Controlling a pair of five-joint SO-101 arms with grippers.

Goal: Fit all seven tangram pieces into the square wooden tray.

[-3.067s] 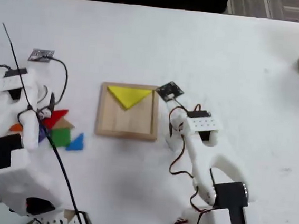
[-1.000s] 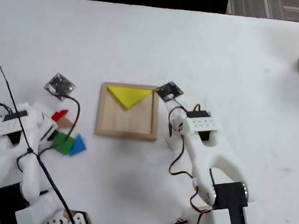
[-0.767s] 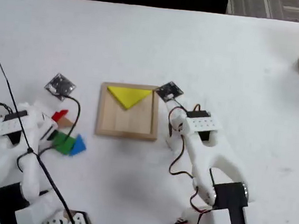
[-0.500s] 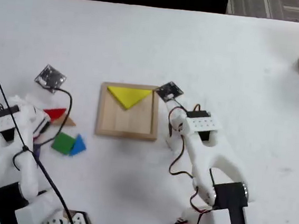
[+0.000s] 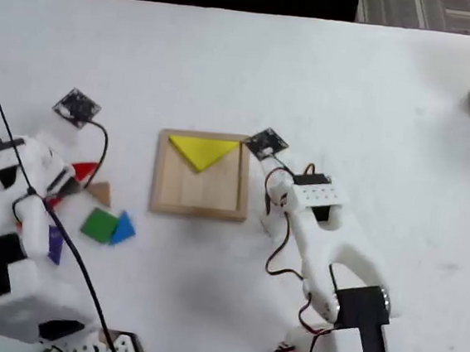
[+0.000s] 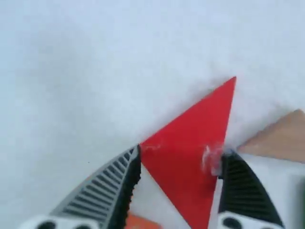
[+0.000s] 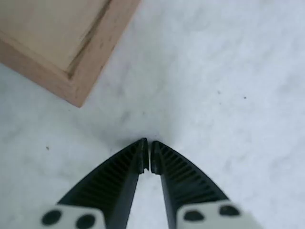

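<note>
Pinching red triangle [image 6: 190, 162] between left jaws; right jaws pressed together near tray [image 7: 90, 71] corner.

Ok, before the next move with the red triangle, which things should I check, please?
1. Left jaws on red triangle: ok, they touch it on both sides.
2. Grip placement: probably not ok, one jaw meets only a corner.
3. Free room in wooden tray: ok, only the yellow triangle lies inside.
4. Right jaws out of the path: ok, shut, beside the tray's corner.
5. Tan piece clear of the left jaws: cannot tell, it lies very close.
</note>
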